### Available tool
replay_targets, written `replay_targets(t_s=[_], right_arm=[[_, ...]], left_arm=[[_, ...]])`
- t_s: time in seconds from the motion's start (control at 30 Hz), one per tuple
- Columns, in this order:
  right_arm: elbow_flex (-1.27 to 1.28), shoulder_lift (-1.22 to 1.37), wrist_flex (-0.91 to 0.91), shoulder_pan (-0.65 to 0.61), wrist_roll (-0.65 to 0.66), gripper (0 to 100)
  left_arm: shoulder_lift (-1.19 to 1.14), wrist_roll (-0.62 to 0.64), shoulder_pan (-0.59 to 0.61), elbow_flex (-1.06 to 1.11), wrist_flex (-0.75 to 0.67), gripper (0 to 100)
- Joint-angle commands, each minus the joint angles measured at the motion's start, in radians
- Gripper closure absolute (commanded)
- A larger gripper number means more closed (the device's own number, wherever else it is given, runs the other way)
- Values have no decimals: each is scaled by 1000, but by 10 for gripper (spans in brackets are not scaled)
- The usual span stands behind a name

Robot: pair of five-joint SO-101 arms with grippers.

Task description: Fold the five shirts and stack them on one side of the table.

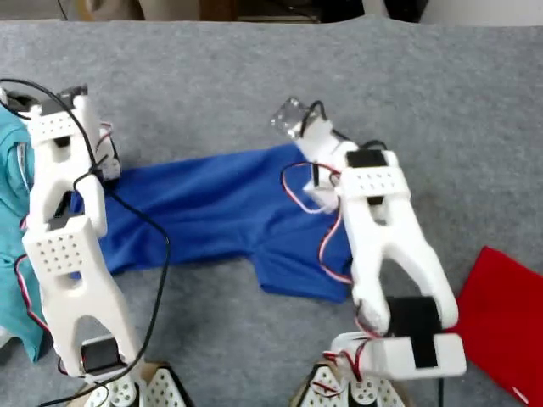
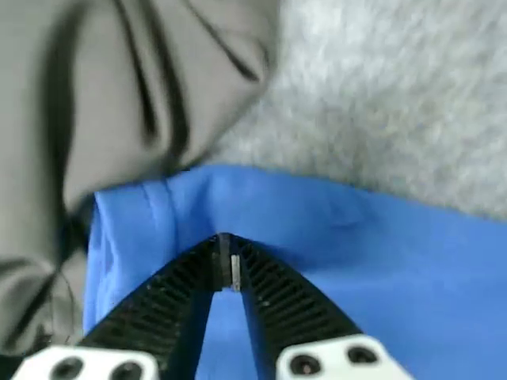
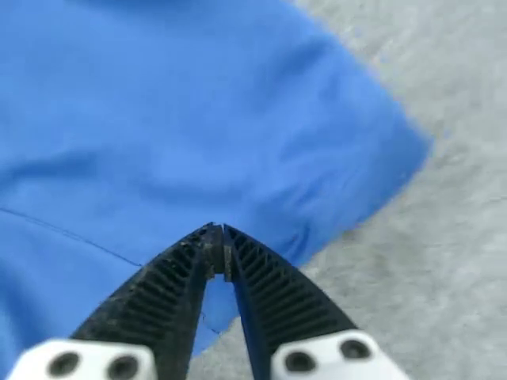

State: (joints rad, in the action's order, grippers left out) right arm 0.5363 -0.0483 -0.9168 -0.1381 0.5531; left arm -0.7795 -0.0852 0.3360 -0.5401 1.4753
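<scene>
My left claw (image 2: 226,261) is pressed together, tips meeting right over the blue shirt (image 2: 380,261) just inside its hemmed edge; I cannot tell whether any fabric is nipped between them. My right claw (image 3: 215,245) is likewise pressed together, tips low over the blue shirt (image 3: 198,119) close to an outer corner, and again I cannot tell if it has a pinch of cloth. From above, the blue shirt (image 1: 212,212) lies spread flat across the middle of the grey table cover (image 1: 424,85), one arm at each end of it. The left arm (image 1: 72,254) and its black cable (image 1: 148,229) cross the shirt's left end, while the right arm (image 1: 382,229) and its red and white wires (image 1: 331,246) hang over its right part, hiding some of the cloth. A crumpled cloth (image 2: 119,95) sits in folds just beside the blue shirt's edge by my left claw. A teal shirt (image 1: 13,170) lies bunched beyond the blue shirt's left end, and a red shirt (image 1: 505,314) lies apart from its right end, at the table's edge.
</scene>
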Motion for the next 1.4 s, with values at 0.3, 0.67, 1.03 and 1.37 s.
replay_targets(t_s=[0.3,0.67,1.03,1.37], right_arm=[[2,160,46,160,127,992],[5,153,43,160,157,992],[-168,-196,-184,56,152,992],[-575,208,-198,44,140,992]], left_arm=[[-45,-2,83,-100,-74,980],[-42,-8,80,-250,5,980],[-35,-49,55,-545,288,980],[275,-57,-28,-52,284,980]])
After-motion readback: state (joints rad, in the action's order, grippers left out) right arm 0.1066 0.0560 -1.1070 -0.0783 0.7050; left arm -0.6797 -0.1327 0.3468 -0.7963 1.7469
